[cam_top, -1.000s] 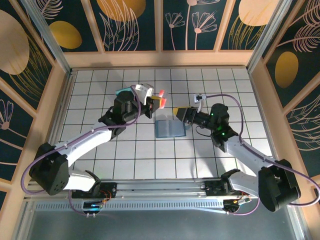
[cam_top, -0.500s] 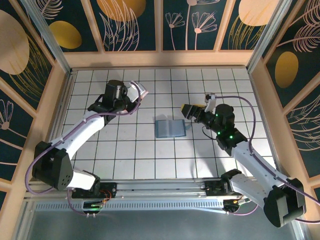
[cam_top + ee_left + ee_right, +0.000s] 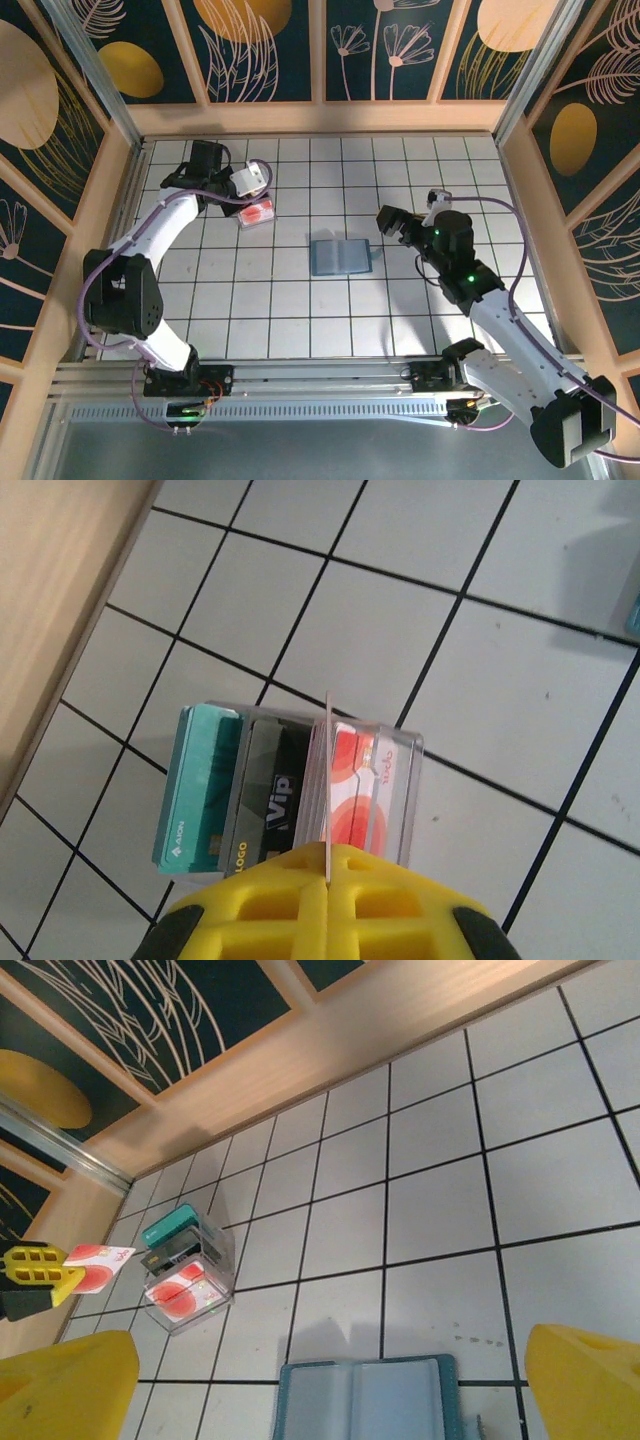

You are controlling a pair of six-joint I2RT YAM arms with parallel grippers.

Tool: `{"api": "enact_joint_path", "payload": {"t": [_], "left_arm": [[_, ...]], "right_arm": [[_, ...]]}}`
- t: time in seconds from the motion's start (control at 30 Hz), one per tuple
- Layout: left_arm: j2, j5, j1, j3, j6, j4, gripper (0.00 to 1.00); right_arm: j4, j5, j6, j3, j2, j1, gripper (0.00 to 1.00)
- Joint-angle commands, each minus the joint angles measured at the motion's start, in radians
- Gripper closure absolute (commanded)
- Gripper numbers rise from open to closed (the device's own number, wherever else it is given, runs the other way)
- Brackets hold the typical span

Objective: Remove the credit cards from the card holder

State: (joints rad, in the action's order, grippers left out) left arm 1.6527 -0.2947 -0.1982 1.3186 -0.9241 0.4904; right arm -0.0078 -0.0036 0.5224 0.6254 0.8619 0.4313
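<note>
White tiles (image 3: 290, 310) carry the card holder (image 3: 340, 256), lying open mid-table; my right gripper (image 3: 408, 212) gapes empty near it. Farther back, my left gripper (image 3: 327, 865) pinches a credit card (image 3: 327, 770) edge-on above the card pile (image 3: 270, 790); a crooked release could skid it away.

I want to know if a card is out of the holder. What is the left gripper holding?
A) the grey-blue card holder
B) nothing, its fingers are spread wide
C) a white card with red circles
C: the left gripper pinches a white card with red circles, while the card holder lies open on the tiles, apart from it.
</note>
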Motion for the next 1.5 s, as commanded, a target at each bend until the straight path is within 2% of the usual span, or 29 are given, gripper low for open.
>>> {"api": "enact_joint_path", "payload": {"t": [0.0,0.23,1.47], "left_arm": [[0.068,-0.040,0.006,0.077,-0.091,0.105,1.00],[0.171,-0.031,0.013,0.131,-0.104,0.136,1.00],[0.313,0.042,0.028,0.189,-0.075,0.119,1.00]], "right_arm": [[-0.014,0.044,0.010,0.041,-0.003,-0.005,0.01],[-0.021,0.038,0.018,0.057,0.023,-0.006,0.01],[-0.006,0.025,0.030,0.039,0.033,-0.006,0.01]]}}
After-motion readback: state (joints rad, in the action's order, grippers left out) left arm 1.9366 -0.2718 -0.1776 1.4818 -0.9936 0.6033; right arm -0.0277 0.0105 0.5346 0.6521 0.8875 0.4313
